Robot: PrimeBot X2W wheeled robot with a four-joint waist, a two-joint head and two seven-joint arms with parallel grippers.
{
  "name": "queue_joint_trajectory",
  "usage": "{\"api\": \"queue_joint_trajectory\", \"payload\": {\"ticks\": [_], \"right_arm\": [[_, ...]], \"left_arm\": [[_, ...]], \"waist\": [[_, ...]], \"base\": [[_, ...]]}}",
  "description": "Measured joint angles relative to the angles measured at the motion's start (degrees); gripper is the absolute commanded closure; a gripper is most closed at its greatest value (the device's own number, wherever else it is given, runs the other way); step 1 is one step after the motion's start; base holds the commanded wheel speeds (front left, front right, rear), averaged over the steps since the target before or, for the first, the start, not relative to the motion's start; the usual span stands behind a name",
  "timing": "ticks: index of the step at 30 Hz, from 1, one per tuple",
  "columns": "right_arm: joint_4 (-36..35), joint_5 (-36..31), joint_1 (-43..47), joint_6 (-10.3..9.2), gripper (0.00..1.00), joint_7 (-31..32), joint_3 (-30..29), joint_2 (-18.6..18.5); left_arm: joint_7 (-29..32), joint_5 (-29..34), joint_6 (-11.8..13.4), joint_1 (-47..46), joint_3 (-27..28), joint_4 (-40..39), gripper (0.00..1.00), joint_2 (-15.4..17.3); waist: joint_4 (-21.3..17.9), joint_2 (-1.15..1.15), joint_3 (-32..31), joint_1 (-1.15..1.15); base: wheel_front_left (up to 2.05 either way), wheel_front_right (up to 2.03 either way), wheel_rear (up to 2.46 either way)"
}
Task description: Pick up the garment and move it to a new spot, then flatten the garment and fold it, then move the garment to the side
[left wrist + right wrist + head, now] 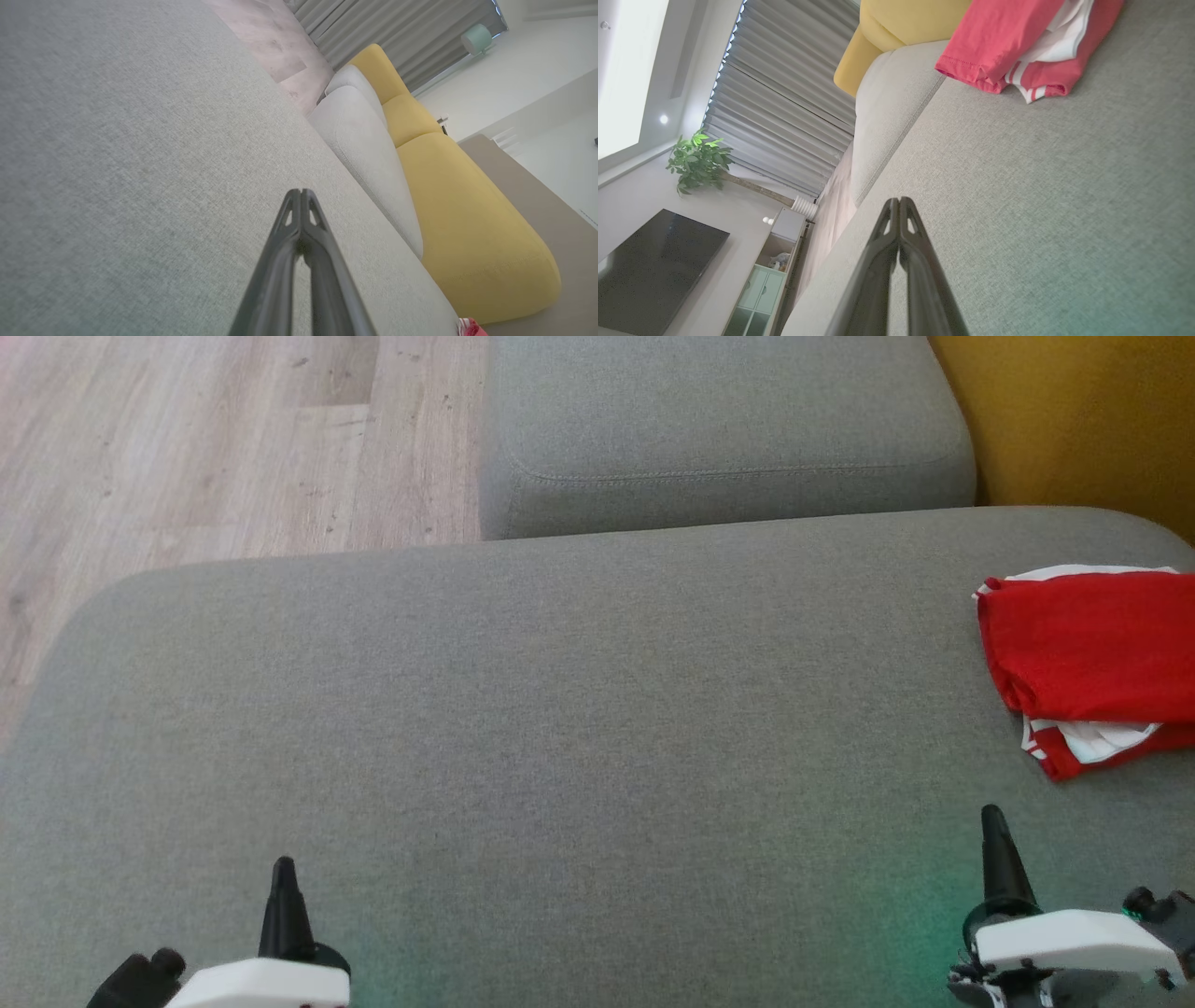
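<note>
The garment (1092, 663) is red with white trim and lies folded in a compact pile at the right edge of the grey sofa cushion (560, 728). The right wrist view has the garment (1017, 42) at its top, some way beyond the fingertips. My right gripper (995, 826) hovers low over the cushion in front of the garment, shut with nothing in it; its tips (899, 201) meet. My left gripper (283, 873) sits at the lower left, shut and empty too, with its tips (300, 193) pressed together. A small red corner of the garment (472, 326) peeks in at the bottom of the left wrist view.
A second grey cushion (719, 429) lies beyond the main one, with a yellow cushion (1083, 420) at the far right. Pale wooden floor (205, 448) runs along the far left. The right wrist view takes in a dark screen (649, 266), a cabinet (766, 280), a plant (698, 161) and grey curtains (784, 88).
</note>
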Motion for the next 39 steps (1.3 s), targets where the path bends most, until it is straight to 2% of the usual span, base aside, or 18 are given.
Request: {"api": "queue_joint_trajectory", "payload": {"ticks": [39], "right_arm": [[-0.7, 26.5, -4.8, 0.00, 1.00, 6.2, -4.8, -0.2]], "left_arm": [[6.3, -26.5, -4.8, -5.7, 6.0, 1.9, 1.00, 0.0]], "waist": [[-0.7, 0.00, 2.1, 0.00]], "base": [[0.00, 0.00, 0.00]]}}
